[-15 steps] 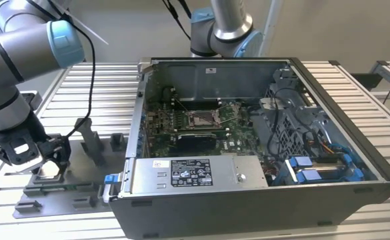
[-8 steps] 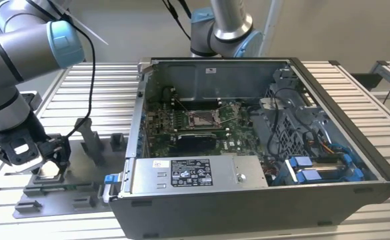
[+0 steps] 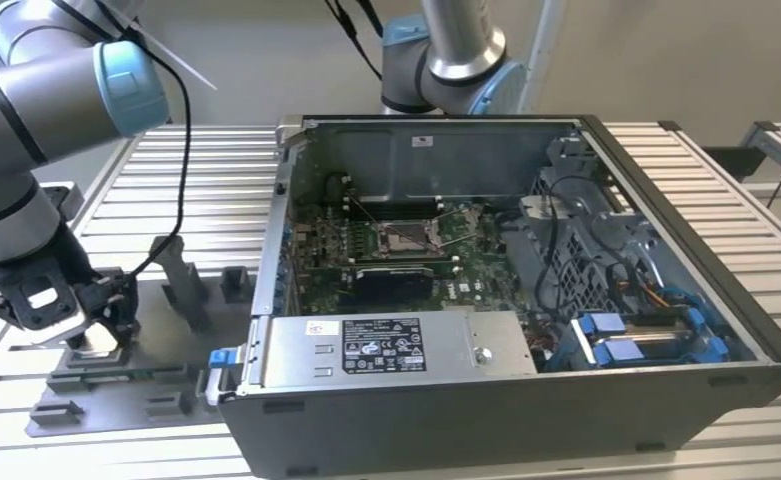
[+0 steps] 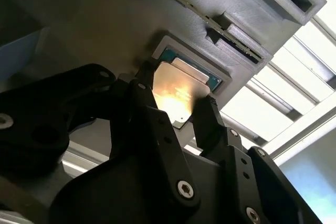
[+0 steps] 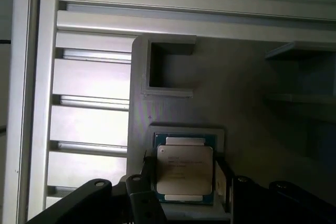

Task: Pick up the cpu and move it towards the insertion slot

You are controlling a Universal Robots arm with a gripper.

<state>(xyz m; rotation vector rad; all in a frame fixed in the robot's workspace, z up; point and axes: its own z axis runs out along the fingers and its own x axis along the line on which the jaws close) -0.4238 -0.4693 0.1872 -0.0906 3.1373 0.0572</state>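
The cpu (image 5: pixel 184 169) is a flat square chip with a silvery top and a thin green edge; it lies in a shallow square recess of the grey fixture (image 5: pixel 236 103). In both wrist views my gripper (image 4: pixel 176 104) straddles it, one black finger (image 4: pixel 143 95) against one side and the other finger (image 4: pixel 206 116) against the opposite side, so it is shut on the chip, which still rests in its recess. In the exterior view my gripper (image 3: pixel 94 335) hangs low over the fixture plate (image 3: pixel 143 385) at the exterior view's left. The insertion slot (image 3: pixel 404 237), silver-framed, sits on the motherboard inside the open computer case.
The open computer case (image 3: pixel 497 400) stands at the exterior view's right of the fixture, its near wall higher than the plate. Upright grey fixture blocks (image 3: pixel 183 280) rise between my gripper and the case. A second arm's base (image 3: pixel 444 60) stands behind the case. A slatted aluminium table (image 3: pixel 203 190) lies underneath.
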